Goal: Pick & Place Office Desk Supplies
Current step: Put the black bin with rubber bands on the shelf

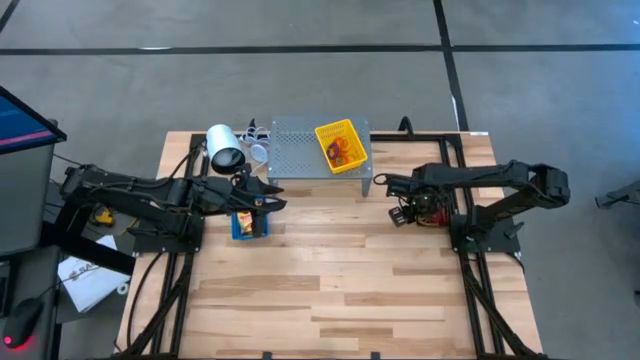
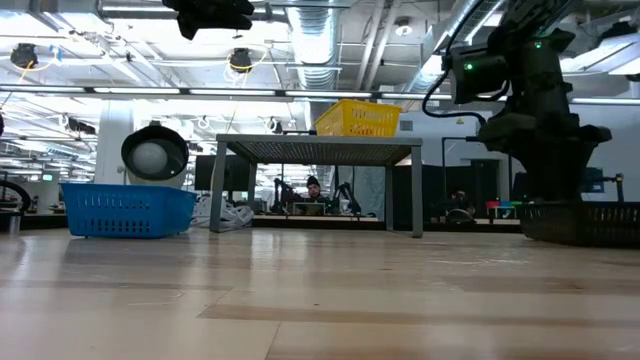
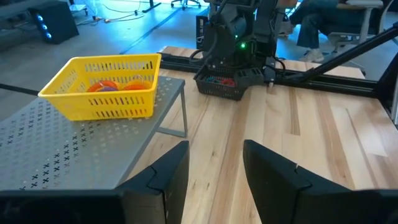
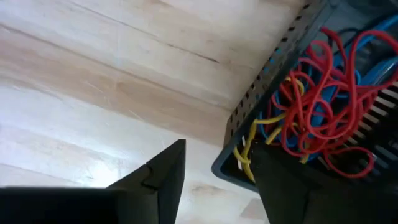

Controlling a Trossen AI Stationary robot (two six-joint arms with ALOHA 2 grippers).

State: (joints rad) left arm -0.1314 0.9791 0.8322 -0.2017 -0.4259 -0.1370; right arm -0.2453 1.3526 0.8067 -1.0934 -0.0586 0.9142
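Two arms work over the wooden table [image 1: 330,270]. Left side: the left gripper [image 1: 272,203] hangs above the blue bin [image 1: 249,224], which sits near the table's left half toward the far edge; its fingers stand apart with nothing between them. Far edge, centre: the grey perforated shelf [image 1: 300,150] carries the yellow bin [image 1: 340,144] at its right end, and orange and purple rubber bands [image 3: 107,86] lie inside that bin. Right side: the right gripper [image 4: 214,180] hovers at the rim of the black bin [image 1: 425,212], fingers spread and gripping nothing. A tangle of red, blue and yellow rubber bands [image 4: 317,106] fills the black bin.
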